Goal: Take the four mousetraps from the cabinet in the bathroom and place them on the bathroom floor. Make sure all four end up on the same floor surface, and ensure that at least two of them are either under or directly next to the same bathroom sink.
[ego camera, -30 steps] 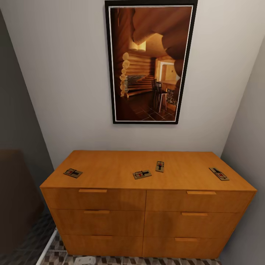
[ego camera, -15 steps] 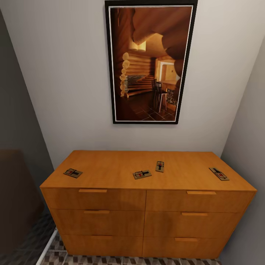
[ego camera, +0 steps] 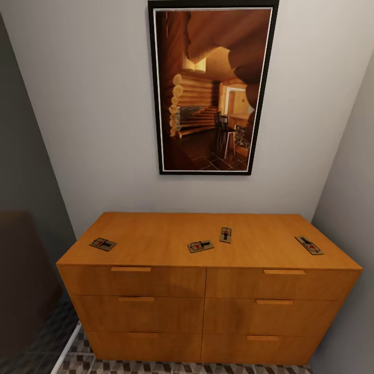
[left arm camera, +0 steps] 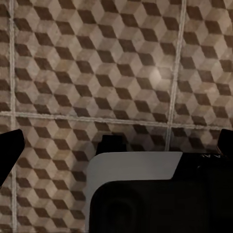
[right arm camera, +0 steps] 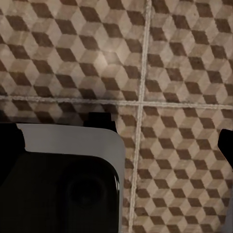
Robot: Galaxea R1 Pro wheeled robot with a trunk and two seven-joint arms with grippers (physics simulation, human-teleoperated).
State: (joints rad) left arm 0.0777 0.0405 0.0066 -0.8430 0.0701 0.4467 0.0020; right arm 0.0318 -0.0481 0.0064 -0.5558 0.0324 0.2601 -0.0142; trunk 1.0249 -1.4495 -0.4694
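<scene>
The orange-brown cabinet (ego camera: 156,231) stands against the wall in the head view, all its drawers shut. Several mousetraps lie flat on its top: one near the left end (ego camera: 103,243), two close together near the middle (ego camera: 200,245) (ego camera: 225,235), and one near the right end (ego camera: 309,245). The cube-patterned bathroom floor (ego camera: 156,366) runs along the cabinet's foot. My left gripper (left arm camera: 116,145) hangs open over floor tiles (left arm camera: 97,58), dark fingertips (left arm camera: 9,150) at the picture's edges, nothing between them. My right gripper (right arm camera: 116,138) is also open and empty over tiles (right arm camera: 73,48).
A large black-framed picture of a log cabin (ego camera: 210,88) hangs above the cabinet. Walls close in on both sides, with a dark bulky shape (ego camera: 21,270) at the left. A white rail (ego camera: 67,348) slants by the cabinet's lower left corner. A white-and-dark robot part (left arm camera: 136,167) sits below the left gripper.
A small pale part that showed at the bottom edge of the head view one second ago has dropped out of sight. The cabinet and mousetraps have not moved.
</scene>
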